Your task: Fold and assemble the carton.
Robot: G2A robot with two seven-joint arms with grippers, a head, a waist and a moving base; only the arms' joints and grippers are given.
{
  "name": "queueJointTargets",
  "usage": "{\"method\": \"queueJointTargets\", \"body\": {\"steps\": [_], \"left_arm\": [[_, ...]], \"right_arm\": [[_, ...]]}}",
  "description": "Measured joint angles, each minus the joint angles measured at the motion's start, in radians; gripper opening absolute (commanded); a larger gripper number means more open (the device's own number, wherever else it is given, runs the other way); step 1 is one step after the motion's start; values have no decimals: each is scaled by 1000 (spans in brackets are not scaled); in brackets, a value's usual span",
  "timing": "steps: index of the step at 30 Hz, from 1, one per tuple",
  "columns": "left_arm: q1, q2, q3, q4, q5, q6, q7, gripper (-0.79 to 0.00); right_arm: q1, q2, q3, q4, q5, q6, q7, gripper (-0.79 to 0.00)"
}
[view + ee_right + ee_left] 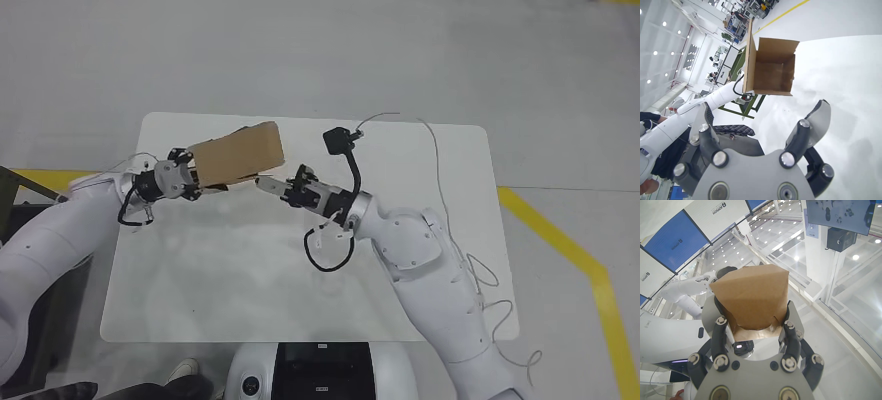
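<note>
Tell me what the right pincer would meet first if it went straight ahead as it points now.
Probably the carton, whose open end faces the right pincer; nothing stands between them, though depth is unclear.

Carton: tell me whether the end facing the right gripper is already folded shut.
No, in the right wrist view the end of the carton facing the right gripper stands open, flaps spread, its bare inside showing.

Carton (240, 155): plain brown cardboard, erected into a rectangular box, turned on its side and tilted over the far left part of the counter (250, 290). One end is clamped in the left gripper (197, 180). The opposite end is open, flaps standing outward, hollow interior exposed.
</note>
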Motion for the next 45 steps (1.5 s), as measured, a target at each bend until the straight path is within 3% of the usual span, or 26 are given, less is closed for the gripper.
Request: {"method": "queueJointTargets", "body": {"steps": [3, 6, 7, 12, 15, 17, 18, 19, 45], "left_arm": [[-3, -8, 0, -10, 24, 17, 17, -511], [-5, -17, 0, -13, 39, 25, 25, -502], [-5, -19, 0, -10, 41, 25, 25, -499], [-6, -29, 0, 4, 41, 22, 22, -453], [-4, -30, 0, 6, 39, 14, 14, -366], [-3, -30, 0, 2, 37, 8, 8, -219], [-2, -29, 0, -1, 35, 5, 5, -74], [-1, -29, 0, -4, 33, 2, 2, 0], [44, 31, -28, 51, -160, -63, -63, 0]], "right_arm": [[22, -3, -17, 16, 12, -19, -22, 0], [42, -5, -34, 32, 16, -23, -40, -634], [46, -5, -38, 36, 16, -22, -44, -785], [59, -5, -45, 45, 16, -5, -60, -785], [59, -3, -41, 45, 27, 10, -67, -785], [61, -2, -38, 44, 34, 14, -68, -785], [63, -1, -37, 43, 39, 16, -69, -785], [64, -1, -36, 43, 42, 18, -70, -785], [59, 24, 11, 11, 116, 1, -56, -785]]}}
